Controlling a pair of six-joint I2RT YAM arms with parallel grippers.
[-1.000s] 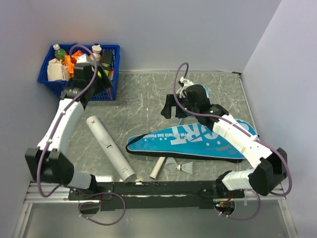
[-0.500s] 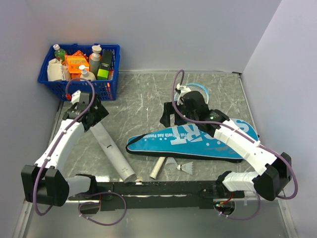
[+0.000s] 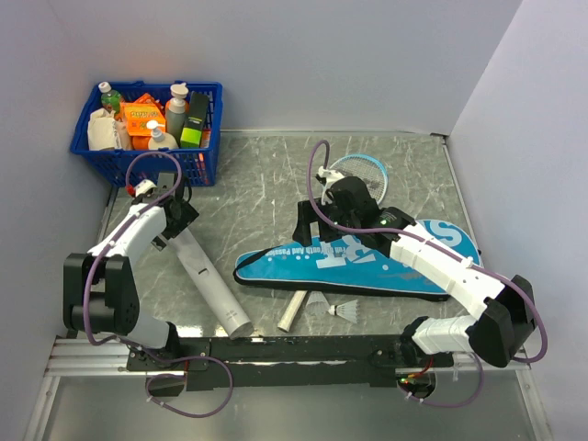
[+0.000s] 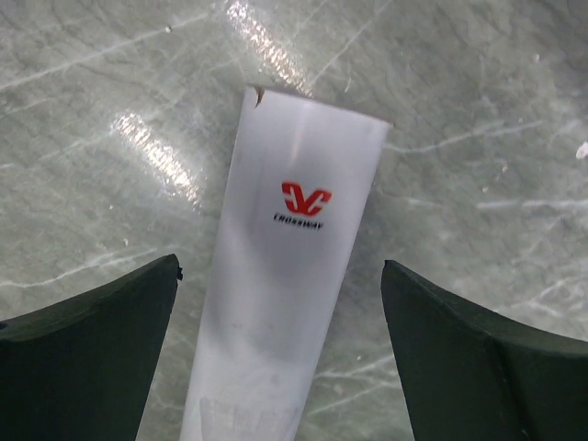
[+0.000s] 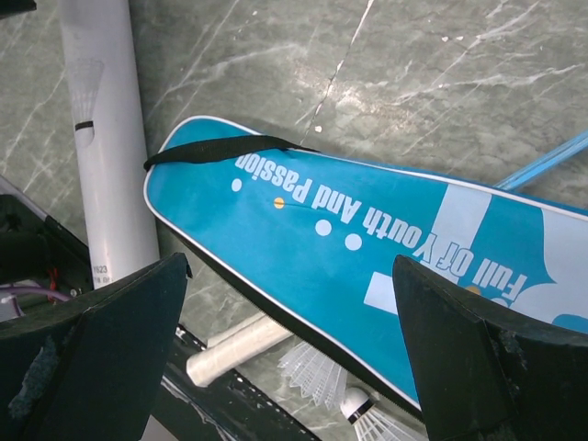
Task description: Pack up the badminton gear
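The cover [image 3: 367, 262] lies flat on the right half of the bench [image 3: 266, 184], close to the near edge. The right gripper [image 5: 290, 262] hangs over its narrow end with fingers wide apart, holding nothing. The fabric is thin and flat, so a pinch here could slip off. It could also drag the whole cover along, sweeping whatever lies around it.

The racket [image 3: 360, 170] lies crosswise under the cover. Its head sticks out toward the far edge and its handle toward the near edge. If the cover is lifted carelessly, the frame may snag and swing.

The tube [image 4: 294, 276] runs diagonally across the left half, its open end toward the near edge. The left gripper [image 4: 280, 266] straddles the far end, fingers apart and clear of both sides. The tube is round and smooth, so an off-centre squeeze could roll it away. Gripped this close to the end, it would likely droop.

Two shuttlecocks [image 3: 333, 308] sit just beside the handle at the near edge. A nudge from the cover or racket could knock them off the bench.
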